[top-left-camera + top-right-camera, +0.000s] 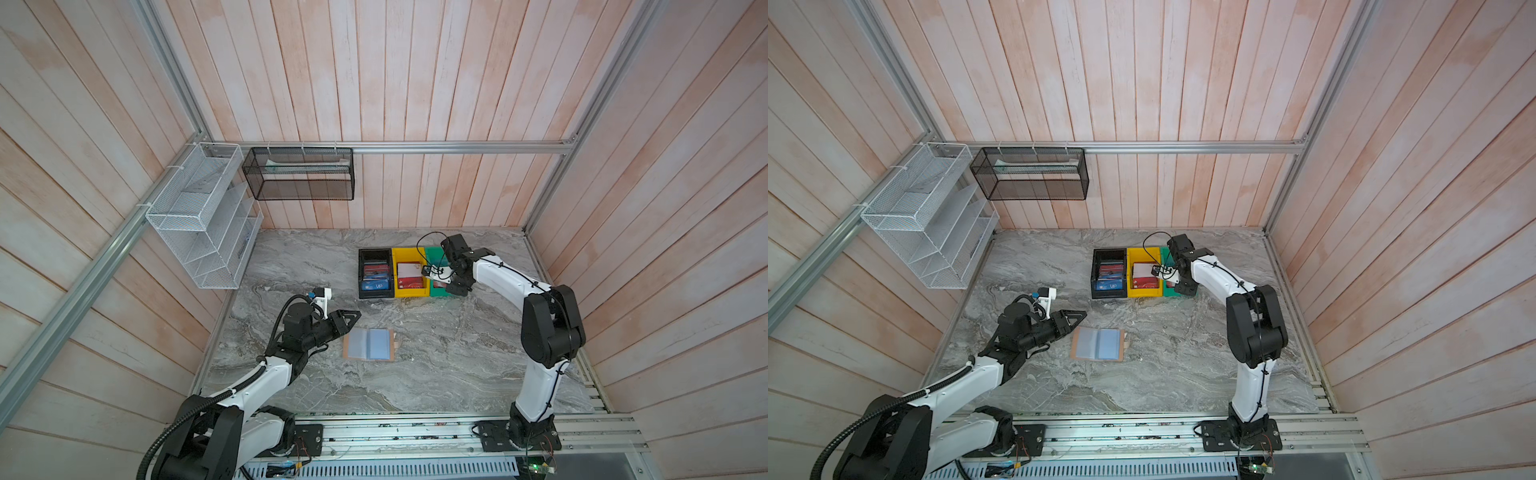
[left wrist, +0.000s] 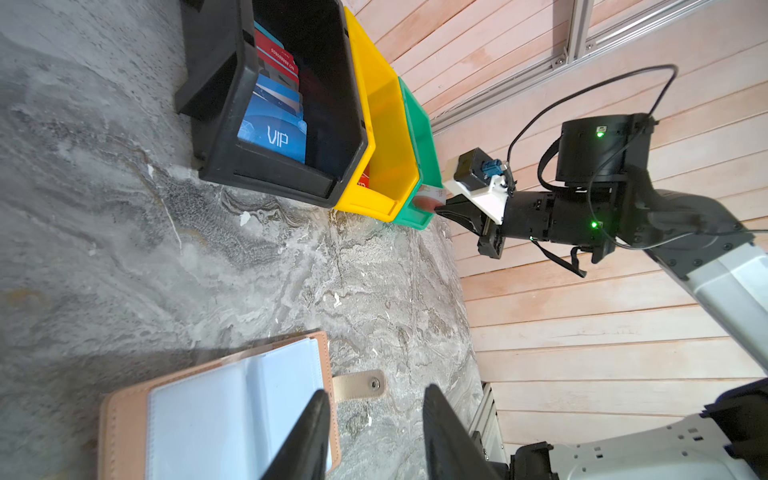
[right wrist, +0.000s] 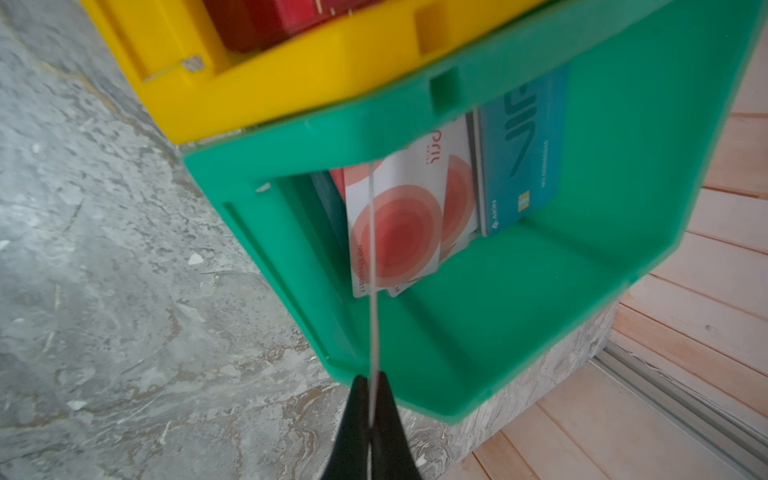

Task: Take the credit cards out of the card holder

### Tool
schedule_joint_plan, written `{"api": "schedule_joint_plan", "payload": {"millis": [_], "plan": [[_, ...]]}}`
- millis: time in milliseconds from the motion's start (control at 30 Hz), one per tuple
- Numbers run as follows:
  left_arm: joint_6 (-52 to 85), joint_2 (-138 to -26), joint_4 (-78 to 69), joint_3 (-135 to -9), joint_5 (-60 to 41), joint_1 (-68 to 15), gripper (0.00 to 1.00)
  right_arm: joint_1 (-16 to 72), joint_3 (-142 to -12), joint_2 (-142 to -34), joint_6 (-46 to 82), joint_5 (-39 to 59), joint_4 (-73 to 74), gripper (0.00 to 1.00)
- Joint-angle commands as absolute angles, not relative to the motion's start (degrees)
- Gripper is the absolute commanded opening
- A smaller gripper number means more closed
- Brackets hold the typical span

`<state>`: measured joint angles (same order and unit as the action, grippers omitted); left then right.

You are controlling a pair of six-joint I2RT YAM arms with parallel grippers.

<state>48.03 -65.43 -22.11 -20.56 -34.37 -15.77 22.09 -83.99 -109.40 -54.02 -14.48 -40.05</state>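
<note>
Grey marbled surface (image 1: 436, 374) inside pale plank walls carries the card holder (image 1: 369, 344). It lies open and flat, its tan cover framing clear sleeve pages that look empty, with the snap tab (image 2: 359, 385) sticking out sideways. The left fingers (image 2: 305, 440) stand partly apart, gripping nothing, just beside the holder's edge. The right fingers (image 3: 353, 415) are pinched tight on a thin card (image 3: 373, 324) seen edge-on above the green bin (image 3: 498, 332), where pale red-circle cards (image 3: 395, 232) and a teal card (image 3: 523, 166) lie. A blue VIP card (image 2: 274, 137) sits in the black bin (image 2: 291, 183).

White arm shells (image 1: 536, 386), black joints (image 1: 550, 328), ribbed black cable (image 1: 170, 428), green lights (image 2: 599, 134), black gripper (image 2: 376, 390).
</note>
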Motion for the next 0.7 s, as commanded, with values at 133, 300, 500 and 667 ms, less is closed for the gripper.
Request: {"api": "schedule_joint_plan", "payload": {"millis": [133, 300, 500, 667], "plan": [[47.5, -64.2, -21.6, -19.6, -35.4, -15.4, 0.4, 22.4, -83.1, -109.3, -54.7, -16.0, -39.2, 0.0], [47.7, -63.8, -21.2, -19.4, -35.2, -15.3, 0.4, 22.7, -83.2, -110.2, -55.1, -16.0, -38.2, 0.0], [47.6, -64.0, -20.9, -19.7, -35.2, -15.3, 0.4, 23.5, -83.2, -110.4, -55.7, -16.4, -37.4, 0.0], [47.4, -64.4, -20.7, -20.2, -35.4, -15.2, 0.4, 23.6, -82.6, -110.5, -55.9, -16.5, -36.9, 0.0]]}}
